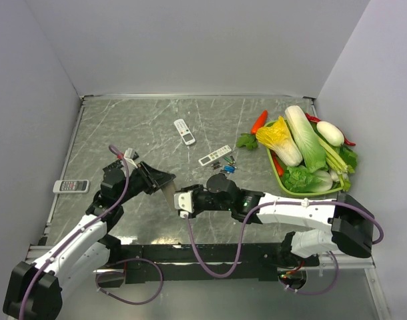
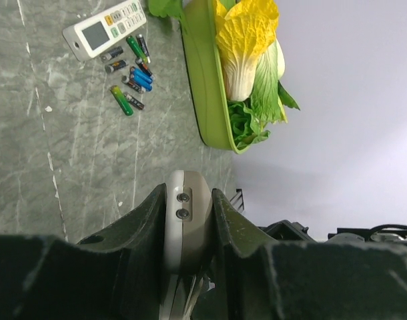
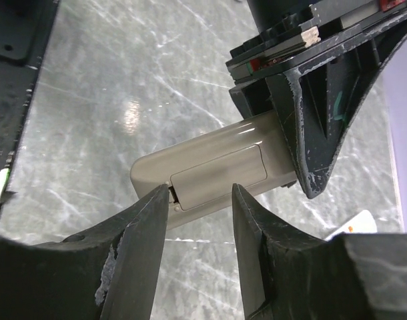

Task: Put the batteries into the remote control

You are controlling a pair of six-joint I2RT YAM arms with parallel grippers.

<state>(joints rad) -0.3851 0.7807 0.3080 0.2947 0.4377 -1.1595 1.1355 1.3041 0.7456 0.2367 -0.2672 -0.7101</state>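
Note:
The remote control (image 3: pixel 217 167) hangs above the table with its grey-beige back towards the right wrist camera. My left gripper (image 2: pixel 187 193) is shut on one end of it (image 2: pixel 185 220). The battery cover (image 3: pixel 220 175) sits in its bay, with a small dark gap at its left end. My right gripper (image 3: pixel 200 190) is open close to that back, its left fingertip (image 3: pixel 162 195) at the cover's gap. In the top view the two grippers meet at the remote control (image 1: pixel 169 191), with my right gripper (image 1: pixel 183 202) just right of it. The batteries (image 1: pixel 225 167) (image 2: pixel 130 73) lie loose on the table.
A slim white remote (image 1: pixel 215 155) (image 2: pixel 105 28) lies beside the batteries, a small white one (image 1: pixel 185 132) farther back, and another (image 1: pixel 71 186) at the left edge. A green tray (image 1: pixel 310 193) (image 2: pixel 203 87) of vegetables stands at the right, with a carrot (image 1: pixel 259 121) behind it.

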